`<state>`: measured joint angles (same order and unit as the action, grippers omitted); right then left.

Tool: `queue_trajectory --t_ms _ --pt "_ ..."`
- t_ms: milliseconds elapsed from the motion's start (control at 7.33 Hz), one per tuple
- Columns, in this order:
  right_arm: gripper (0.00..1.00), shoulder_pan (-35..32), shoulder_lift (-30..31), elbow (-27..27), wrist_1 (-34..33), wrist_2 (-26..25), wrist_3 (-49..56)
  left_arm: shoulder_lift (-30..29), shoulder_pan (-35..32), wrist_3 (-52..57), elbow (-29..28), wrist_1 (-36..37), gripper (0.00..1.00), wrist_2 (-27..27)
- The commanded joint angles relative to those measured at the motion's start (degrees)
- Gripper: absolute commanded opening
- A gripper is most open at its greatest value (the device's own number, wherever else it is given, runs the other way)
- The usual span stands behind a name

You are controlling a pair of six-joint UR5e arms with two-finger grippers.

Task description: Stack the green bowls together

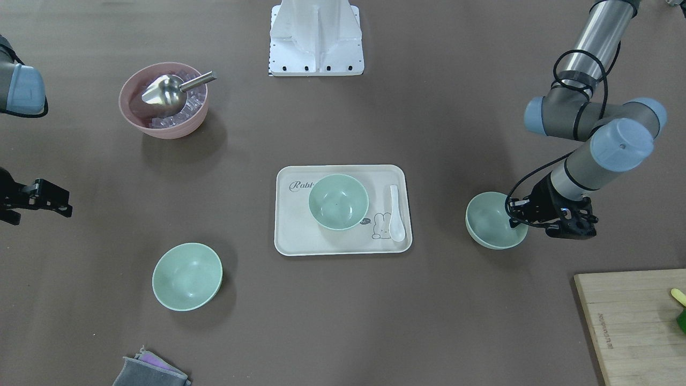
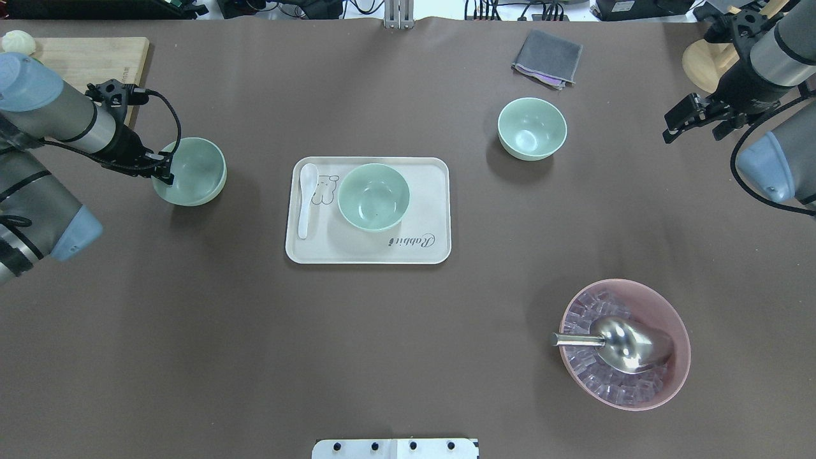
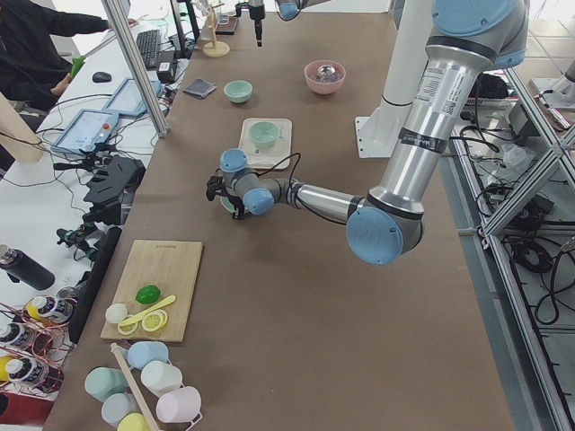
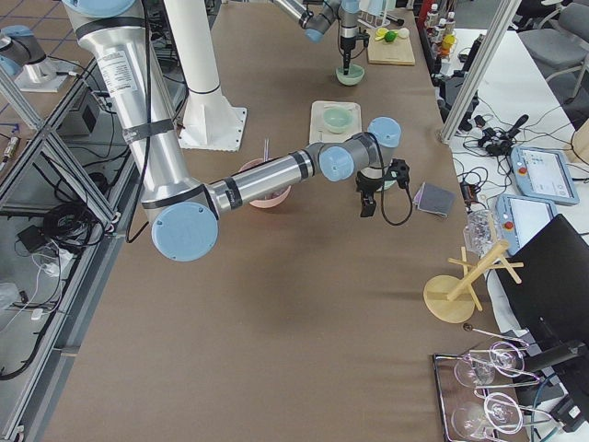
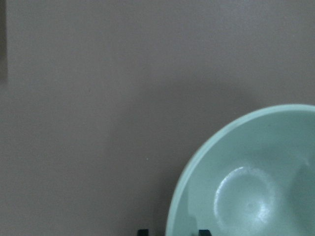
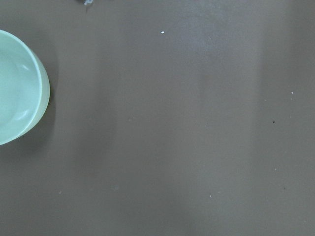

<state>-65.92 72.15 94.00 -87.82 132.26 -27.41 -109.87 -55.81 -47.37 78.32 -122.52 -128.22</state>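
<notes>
Three pale green bowls show in the overhead view. One (image 2: pixel 373 196) sits on the cream tray (image 2: pixel 433 248) in the middle. One (image 2: pixel 531 127) stands on the table at the far right. One (image 2: pixel 194 171) stands at the left. My left gripper (image 2: pixel 162 169) is at this bowl's left rim. In the left wrist view its fingertips (image 5: pixel 142 231) stand apart on either side of the rim of the bowl (image 5: pixel 246 187). My right gripper (image 2: pixel 692 127) is open and empty, off to the right of the far right bowl, which shows at the right wrist view's left edge (image 6: pixel 19 88).
A larger pink bowl (image 2: pixel 676 357) with ice cubes and a metal scoop (image 2: pixel 621 341) stands near right. A white spoon (image 2: pixel 306 201) lies on the tray. A grey cloth (image 2: pixel 547 57), a wooden board (image 2: pixel 83 57) and a wooden stand (image 2: pixel 701 64) lie at the far edge.
</notes>
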Motion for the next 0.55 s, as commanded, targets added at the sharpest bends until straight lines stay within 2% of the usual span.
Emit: queue_trajectory --t_ms 0,273,409 --pt "1.0 0.7 -0.17 -0.13 -0.07 -1.39 -0.01 -3.31 -7.52 0.08 0.25 5.58 0.0 -12.17" --pt "1.0 2.63 -1.91 -1.35 0.01 -3.05 -1.05 -6.49 -7.74 -1.06 0.34 7.82 0.0 -12.58" --pt "1.0 4.55 -2.97 -2.06 0.01 -4.89 -4.02 -8.76 -6.6 -7.15 0.25 7.73 0.0 -12.5"
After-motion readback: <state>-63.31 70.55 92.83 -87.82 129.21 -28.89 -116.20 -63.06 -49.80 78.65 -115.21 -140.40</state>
